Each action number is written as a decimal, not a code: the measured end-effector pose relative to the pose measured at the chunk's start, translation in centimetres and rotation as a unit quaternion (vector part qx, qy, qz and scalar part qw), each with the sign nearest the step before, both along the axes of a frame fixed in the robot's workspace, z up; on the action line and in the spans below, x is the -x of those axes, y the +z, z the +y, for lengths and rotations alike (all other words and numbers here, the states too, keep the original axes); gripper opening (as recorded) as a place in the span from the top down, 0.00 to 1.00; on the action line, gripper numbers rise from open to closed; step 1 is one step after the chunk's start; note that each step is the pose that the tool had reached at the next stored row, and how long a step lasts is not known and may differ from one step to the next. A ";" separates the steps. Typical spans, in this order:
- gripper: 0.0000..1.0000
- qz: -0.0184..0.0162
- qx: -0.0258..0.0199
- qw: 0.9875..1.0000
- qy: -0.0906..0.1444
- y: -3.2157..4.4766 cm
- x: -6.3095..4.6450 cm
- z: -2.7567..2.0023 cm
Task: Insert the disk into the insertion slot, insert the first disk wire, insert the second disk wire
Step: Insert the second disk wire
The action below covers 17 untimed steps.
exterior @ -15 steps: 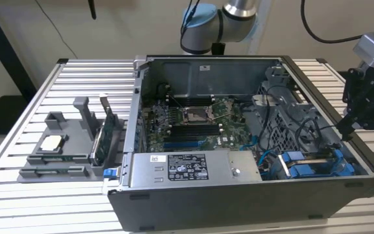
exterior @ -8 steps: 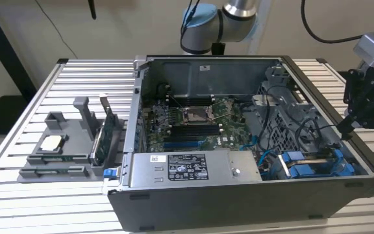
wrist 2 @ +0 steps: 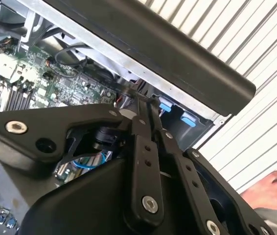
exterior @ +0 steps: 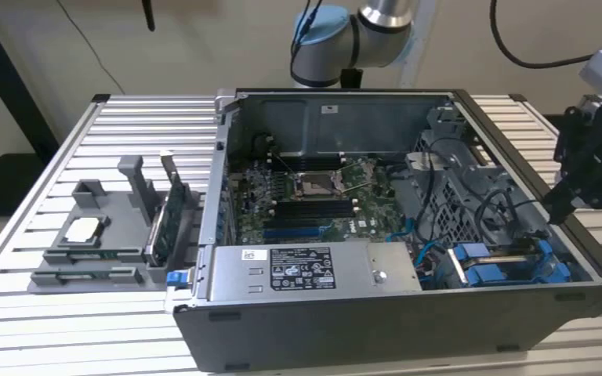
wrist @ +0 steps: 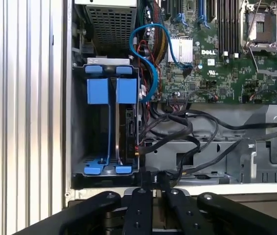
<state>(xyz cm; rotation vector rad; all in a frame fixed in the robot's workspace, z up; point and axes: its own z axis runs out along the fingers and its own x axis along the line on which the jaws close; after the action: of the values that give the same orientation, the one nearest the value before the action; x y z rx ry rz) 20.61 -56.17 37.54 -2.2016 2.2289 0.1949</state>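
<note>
1. The disk [wrist: 127, 93] stands on edge in its blue frame inside the slot [wrist: 87, 139], just beside a second blue frame [wrist: 98, 90]. In the exterior view this bay [exterior: 510, 266] sits low in the open computer case [exterior: 385, 333], toward the exterior view's right.
2. A blue cable [wrist: 150, 54] loops from beside the slot to the green board [wrist: 226, 68]. A bundle of black cables [wrist: 187, 132] lies next to the slot. Whether any wire is plugged into the disk cannot be told.
3. The tool [exterior: 567, 205] hangs over the case's side wall at the exterior view's right edge, near the slot and above it. In both wrist views [wrist 2: 146, 100] [wrist: 154, 180] its fingers are drawn together at the tips, with nothing visibly gripped between them.
4. The grey power box [exterior: 301, 270] lies along the case's near wall, in the lower middle of the exterior view.
5. The case rests on a slatted metal bench [exterior: 71, 133]. A grey parts holder [exterior: 103, 235] stands on the bench at the exterior view's left, apart from the case.
6. In the second wrist view a person's hand [wrist 2: 273, 188] lies on the bench slats beyond the case wall.
</note>
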 end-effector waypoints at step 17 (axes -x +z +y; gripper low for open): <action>0.79 0.041 0.000 0.999 -0.005 -0.57 -1.2 -0.87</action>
<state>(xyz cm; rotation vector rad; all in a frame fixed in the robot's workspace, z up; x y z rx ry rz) 21.77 -57.04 36.97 -2.2204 2.2808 0.2904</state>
